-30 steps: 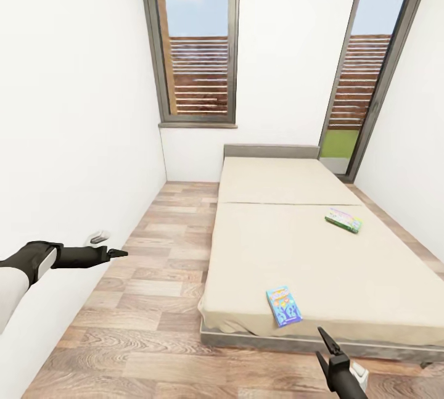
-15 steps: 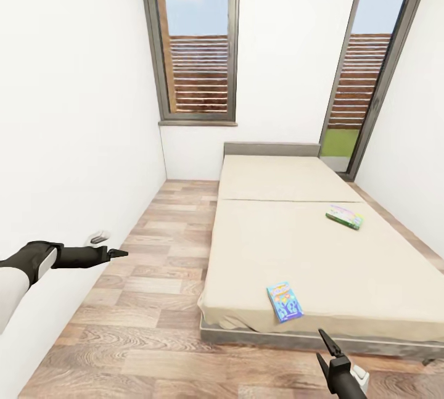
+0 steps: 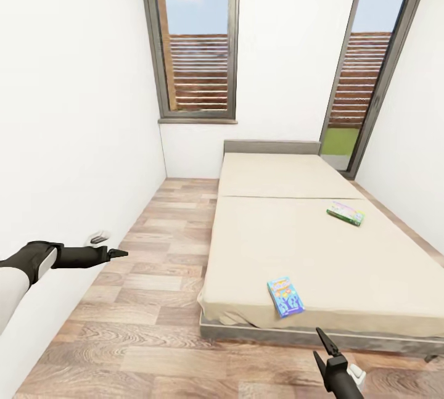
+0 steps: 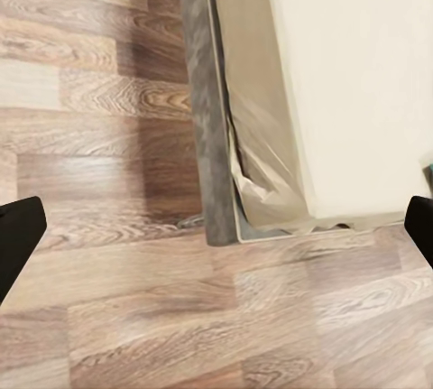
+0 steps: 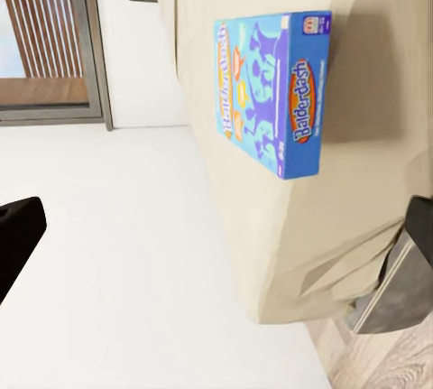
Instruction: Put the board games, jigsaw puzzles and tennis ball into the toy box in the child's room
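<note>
1. My left arm (image 3: 24, 269) has a smooth white shell on the forearm, which meets a rounded black cuff at the wrist.
2. Past that cuff my left gripper (image 3: 117, 253) is matte black, slim, and tapers to a point.
3. My right gripper (image 3: 322, 343) is black too, with two thin pointed fingers (image 3: 327, 341).
4. A small white block sits beside its dark body.
5. In both wrist views my fingertips (image 4: 18, 236) show as plain black pads.

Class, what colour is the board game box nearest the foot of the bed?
Blue board game box, clearest in the right wrist view.
</note>
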Available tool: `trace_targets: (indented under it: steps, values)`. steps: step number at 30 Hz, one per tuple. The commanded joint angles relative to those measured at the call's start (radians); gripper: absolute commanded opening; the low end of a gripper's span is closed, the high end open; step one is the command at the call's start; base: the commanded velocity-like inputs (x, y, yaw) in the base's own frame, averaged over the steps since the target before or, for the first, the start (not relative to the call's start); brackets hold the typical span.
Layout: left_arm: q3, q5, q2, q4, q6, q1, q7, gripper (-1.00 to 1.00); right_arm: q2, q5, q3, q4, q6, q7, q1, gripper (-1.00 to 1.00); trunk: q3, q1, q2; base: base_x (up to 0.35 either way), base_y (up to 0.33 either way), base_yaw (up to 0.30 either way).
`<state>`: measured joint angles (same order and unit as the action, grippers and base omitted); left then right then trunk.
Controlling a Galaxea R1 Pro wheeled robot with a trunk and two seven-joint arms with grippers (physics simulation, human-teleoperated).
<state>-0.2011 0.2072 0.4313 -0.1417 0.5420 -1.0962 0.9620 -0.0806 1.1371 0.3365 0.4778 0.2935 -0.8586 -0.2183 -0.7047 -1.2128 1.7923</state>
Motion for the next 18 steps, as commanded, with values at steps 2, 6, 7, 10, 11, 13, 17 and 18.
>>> trace_targets:
  steps: [2, 6, 7, 10, 11, 13, 17, 18]
  values:
    - [-0.009, 0.009, -0.001, -0.001, 0.007, -0.001, 0.004, 1.0, 0.0, 0.009, 0.001, 0.0, 0.009, -0.003, -0.001, 1.0, -0.007, -0.008, 0.015, 0.0, 0.0, 0.0]
    - [-0.009, 0.009, -0.011, -0.001, 0.007, -0.001, 0.004, 1.0, -0.001, 0.009, 0.004, 0.001, 0.009, -0.005, -0.001, 1.0, -0.02, -0.023, 0.043, 0.0, 0.0, 0.0]
    - [-0.009, 0.009, -0.013, -0.001, 0.007, -0.001, 0.003, 1.0, -0.001, 0.009, 0.004, 0.001, 0.009, -0.006, -0.001, 1.0, -0.023, -0.027, 0.05, 0.0, 0.0, 0.0]
    - [-0.009, 0.009, -0.022, 0.0, 0.007, -0.001, -0.004, 1.0, -0.002, 0.011, 0.007, 0.0, 0.011, -0.006, -0.001, 1.0, -0.032, -0.038, 0.071, 0.0, 0.0, 0.0]
    - [-0.009, 0.009, -0.023, 0.0, 0.007, -0.001, -0.006, 1.0, -0.002, 0.013, 0.007, 0.0, 0.011, -0.006, -0.001, 1.0, -0.036, -0.042, 0.078, 0.0, 0.0, 0.0]
    - [-0.009, 0.009, -0.025, 0.0, 0.007, -0.001, -0.014, 1.0, -0.002, 0.028, 0.008, 0.0, 0.011, -0.006, -0.001, 1.0, -0.042, -0.05, 0.092, 0.0, 0.0, 0.0]
    - [-0.009, 0.009, -0.027, 0.0, 0.008, -0.001, -0.02, 1.0, -0.002, 0.055, 0.007, -0.001, 0.008, -0.005, -0.001, 1.0, -0.054, -0.065, 0.12, 0.0, 0.0, 0.0]
    - [-0.009, 0.009, -0.027, 0.0, 0.008, -0.001, -0.02, 1.0, -0.002, 0.057, 0.007, -0.001, 0.008, -0.005, -0.001, 1.0, -0.057, -0.069, 0.127, 0.0, 0.0, 0.0]
